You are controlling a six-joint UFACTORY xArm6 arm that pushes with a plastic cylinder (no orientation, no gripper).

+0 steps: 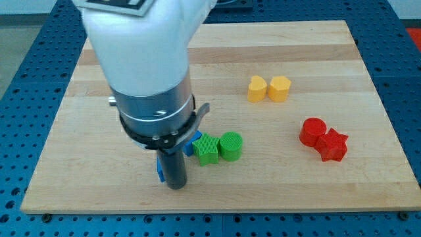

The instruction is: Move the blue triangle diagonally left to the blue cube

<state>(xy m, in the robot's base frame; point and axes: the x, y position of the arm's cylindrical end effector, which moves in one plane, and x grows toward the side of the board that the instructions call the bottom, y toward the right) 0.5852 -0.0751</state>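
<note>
My arm's white and grey body fills the view's left and top and hides much of the board there. My dark rod comes down at the view's lower left; its tip [175, 186] rests on the board. A small blue piece [159, 169] shows just left of the rod, mostly hidden. Another blue block [193, 141] peeks out to the rod's upper right, touching the green blocks; its shape cannot be made out. I cannot tell which one is the triangle and which the cube.
A green star-like block [206, 149] and a green cylinder [231, 145] sit side by side right of the rod. Two yellow blocks [268, 88] lie at upper right. A red cylinder [313, 131] and red star [333, 145] lie at right. The wooden board [355, 191] lies on a blue table.
</note>
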